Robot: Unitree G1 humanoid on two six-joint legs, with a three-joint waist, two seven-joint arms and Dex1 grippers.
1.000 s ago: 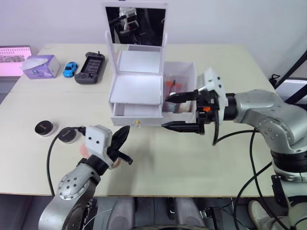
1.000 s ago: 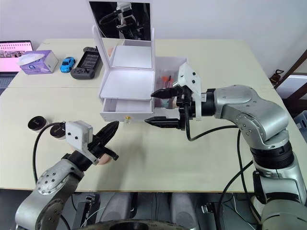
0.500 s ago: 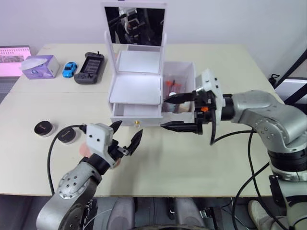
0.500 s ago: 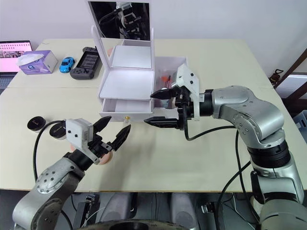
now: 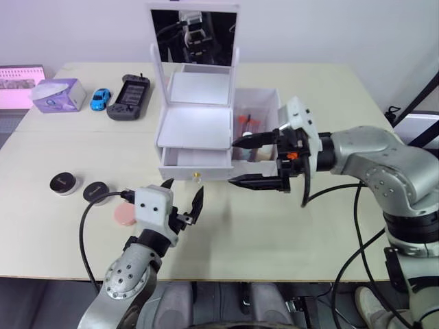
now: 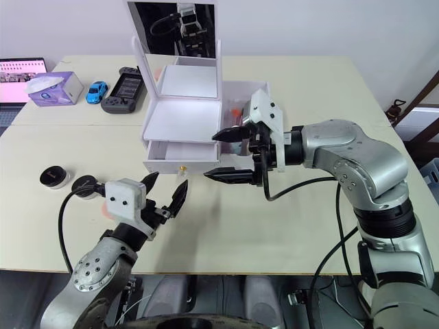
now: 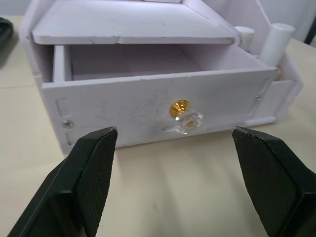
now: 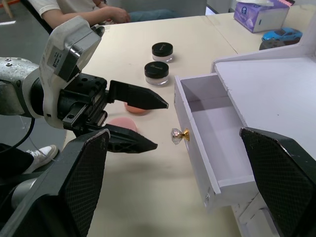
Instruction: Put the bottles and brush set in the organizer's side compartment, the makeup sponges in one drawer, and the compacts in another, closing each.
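Observation:
The white organizer stands mid-table with its mirror up and one gold-knobbed drawer pulled out and empty. Its side compartment holds the white-capped bottles and the orange-handled brush set. My left gripper is open, just in front of the drawer knob, holding nothing. Pink makeup sponges lie on the table beside the left arm. Two black-topped compacts sit further left. My right gripper hangs open at the organizer's front right corner.
At the table's far left are a purple tissue box, a blue toy car and a dark game console. A person sits beyond the table's left side. Bare table lies in front of the organizer.
My left gripper went from shut to open and moved right, toward the drawer front. A pink sponge now lies uncovered to its left. The right arm barely moved.

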